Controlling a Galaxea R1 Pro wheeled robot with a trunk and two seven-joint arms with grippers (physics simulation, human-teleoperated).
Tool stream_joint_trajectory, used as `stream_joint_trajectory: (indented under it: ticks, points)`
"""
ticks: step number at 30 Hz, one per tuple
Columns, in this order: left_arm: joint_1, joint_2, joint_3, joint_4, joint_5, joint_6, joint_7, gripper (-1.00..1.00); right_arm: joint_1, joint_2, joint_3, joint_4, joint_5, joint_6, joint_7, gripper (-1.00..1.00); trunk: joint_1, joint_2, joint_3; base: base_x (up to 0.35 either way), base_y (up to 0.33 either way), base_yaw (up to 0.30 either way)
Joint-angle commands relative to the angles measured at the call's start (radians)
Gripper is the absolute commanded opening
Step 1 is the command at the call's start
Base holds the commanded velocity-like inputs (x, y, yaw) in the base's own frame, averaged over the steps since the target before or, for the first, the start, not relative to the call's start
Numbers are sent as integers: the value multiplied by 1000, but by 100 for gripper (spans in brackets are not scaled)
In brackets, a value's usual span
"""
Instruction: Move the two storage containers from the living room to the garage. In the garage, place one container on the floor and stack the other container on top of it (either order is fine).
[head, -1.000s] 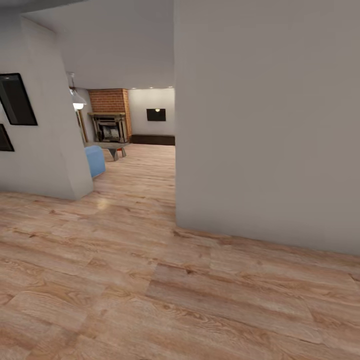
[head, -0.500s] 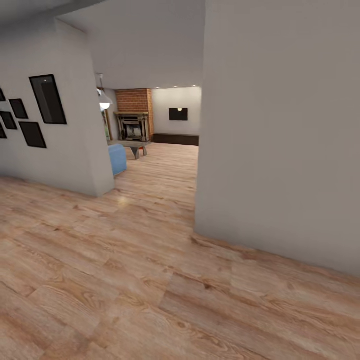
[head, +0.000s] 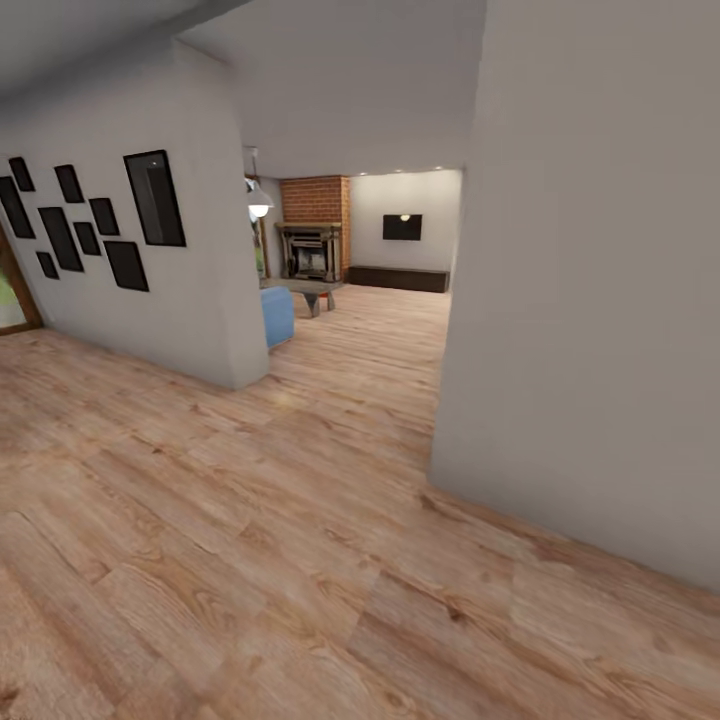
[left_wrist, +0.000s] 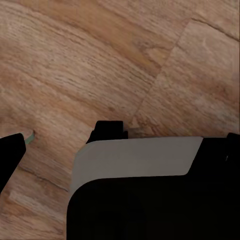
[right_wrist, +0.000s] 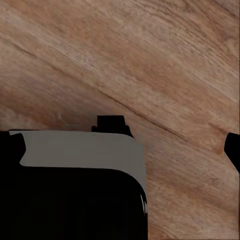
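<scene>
The storage containers are out of view. Down a passage in the head view lies part of the living room (head: 370, 300), with a blue sofa end (head: 277, 316) and a low table (head: 305, 289) on light wood planks. My left gripper (left_wrist: 122, 142) hangs over the plank floor, its dark fingertips (left_wrist: 11, 152) far apart at the picture's edges and nothing between them. The right gripper (right_wrist: 120, 145) is open the same way over the planks, also with nothing in it.
A grey wall corner (head: 445, 470) juts in close on the right. A left wall (head: 200, 300) carries several black frames (head: 155, 198) and ends at a corner near the sofa. Between them runs the wood floor (head: 350, 380), toward a brick fireplace (head: 313, 238) and a dark wall screen (head: 402, 227).
The whole head view has slid rightward as the camera turned left: more black frames have come into sight, and the right wall's corner now sits further right.
</scene>
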Motion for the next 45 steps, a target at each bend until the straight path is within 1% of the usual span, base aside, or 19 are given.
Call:
stream_joint_trajectory:
  ticks: [1,45]
  points:
    - [-1,0,-6,1,5,-4,3,100,0,0,8,-1,-8,-2,-4,100,0,0,-1,322,0,265]
    - [-1,-1,-6,2,5,-2,3,100,0,0,8,-1,-8,-2,-4,100,0,0,-22,322,0,265]
